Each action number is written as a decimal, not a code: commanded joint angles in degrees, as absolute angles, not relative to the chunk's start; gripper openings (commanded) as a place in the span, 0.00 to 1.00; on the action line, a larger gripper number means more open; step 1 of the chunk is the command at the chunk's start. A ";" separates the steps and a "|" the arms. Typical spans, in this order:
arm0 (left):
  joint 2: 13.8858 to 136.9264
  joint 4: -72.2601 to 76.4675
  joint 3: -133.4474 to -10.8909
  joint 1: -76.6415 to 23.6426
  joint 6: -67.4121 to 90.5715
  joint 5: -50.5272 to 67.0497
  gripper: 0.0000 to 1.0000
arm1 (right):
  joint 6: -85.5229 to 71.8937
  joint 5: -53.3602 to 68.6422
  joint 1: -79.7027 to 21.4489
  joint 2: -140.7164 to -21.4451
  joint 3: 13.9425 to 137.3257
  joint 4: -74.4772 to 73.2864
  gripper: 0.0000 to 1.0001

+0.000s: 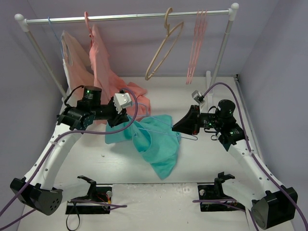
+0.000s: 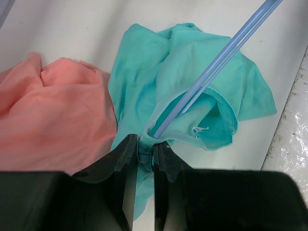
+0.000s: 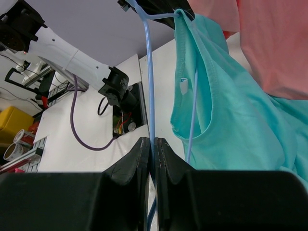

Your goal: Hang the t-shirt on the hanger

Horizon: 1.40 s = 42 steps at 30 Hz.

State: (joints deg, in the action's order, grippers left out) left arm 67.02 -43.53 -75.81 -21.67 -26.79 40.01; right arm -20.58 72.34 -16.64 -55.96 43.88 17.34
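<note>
Teal t-shirt (image 1: pixel 156 144) sits crumpled mid-worktop (image 1: pixel 120 163), with the light-blue hanger (image 2: pixel 216 62) threaded into its neck opening. The left end effector (image 2: pixel 146 144) is clenched on shirt fabric; the right end effector (image 3: pixel 153 142) grips the hanger's wire. A salmon-pink garment (image 2: pixel 57 110) lies against the shirt.

End of hanger (image 2: pixel 219 60) inside t-shirt (image 2: pixel 144 67) neck

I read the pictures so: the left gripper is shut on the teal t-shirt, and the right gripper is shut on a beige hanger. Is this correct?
Not quite. The hanger in the right gripper is light blue, not beige; the right wrist view shows its wire clamped there. The left gripper is indeed shut on the teal t-shirt.
</note>
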 commanded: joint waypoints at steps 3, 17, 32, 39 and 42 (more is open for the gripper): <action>64.08 -32.88 -75.68 -21.97 -20.40 49.91 0.12 | -20.74 74.35 -17.58 -57.04 47.81 22.50 0.00; 63.11 -22.94 -72.42 -22.06 -12.13 57.38 0.19 | -23.03 75.06 -17.49 -57.83 48.25 24.87 0.00; 65.12 -17.76 -73.21 -22.67 -5.89 61.79 0.23 | -22.94 75.41 -17.67 -58.97 50.62 25.05 0.00; 66.00 -15.73 -73.74 -24.17 -4.22 61.79 0.24 | -23.20 75.41 -17.84 -60.29 51.50 25.75 0.00; 66.09 -15.21 -74.09 -24.61 -3.87 61.52 0.24 | -23.12 75.06 -17.84 -60.47 51.15 25.66 0.00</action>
